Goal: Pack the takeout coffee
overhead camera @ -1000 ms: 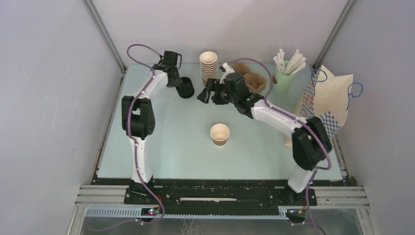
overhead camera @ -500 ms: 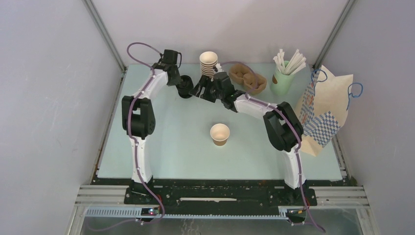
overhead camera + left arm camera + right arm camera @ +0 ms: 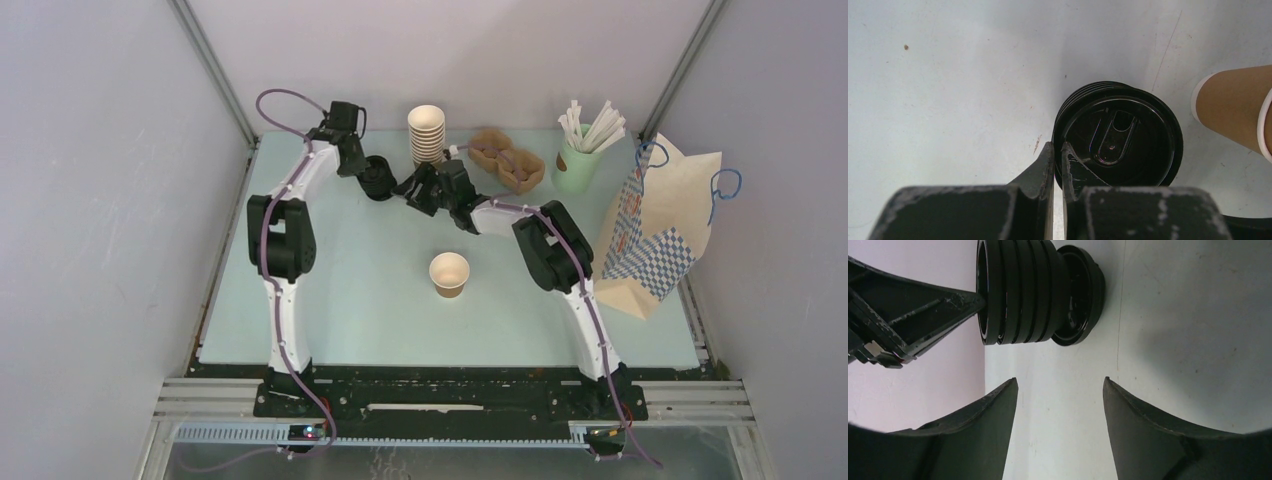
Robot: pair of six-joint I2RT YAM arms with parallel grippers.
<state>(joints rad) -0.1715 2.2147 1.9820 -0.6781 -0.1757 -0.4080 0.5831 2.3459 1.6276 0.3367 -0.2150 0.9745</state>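
Cup (image 3: 449, 273) stands upright, untouched. Left gripper (image 3: 1058, 148) nips lid stack (image 3: 1118, 135) at its top rim; right gripper (image 3: 1060, 380) hangs open, empty, beside stack.

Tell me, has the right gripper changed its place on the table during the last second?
Yes. The right gripper has moved left, closer to the stack of black lids, which has not moved.

Bright even light, soft shadows, sharp overhead view, blurred wrist-view foregrounds

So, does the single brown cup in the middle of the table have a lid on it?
No, the takeout coffee cup stands open, and its white inside shows from above.
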